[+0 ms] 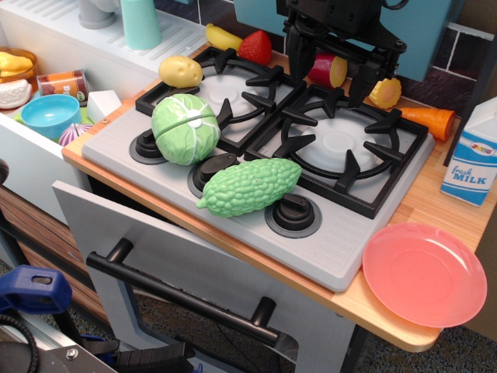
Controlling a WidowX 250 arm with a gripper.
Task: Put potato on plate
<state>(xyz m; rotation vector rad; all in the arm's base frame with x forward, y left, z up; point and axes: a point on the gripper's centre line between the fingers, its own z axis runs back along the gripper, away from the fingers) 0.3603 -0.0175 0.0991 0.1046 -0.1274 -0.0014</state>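
1. At the stove's back left corner lies the potato [180, 71], its long axis running left-right, well left of my end effector [330, 74].
2. My end effector hangs above the back burners, fingers apart, empty.
3. The plate [425, 273] waits at the bench's front right, far from both.

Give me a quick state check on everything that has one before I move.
potato: on stove's back-left corner, not gripped
plate: empty, at counter's front-right corner
claw: open, empty, above the back burner
cabbage: resting on left burner
bitter gourd: lying across front knobs
milk carton: upright
blue bowl: empty
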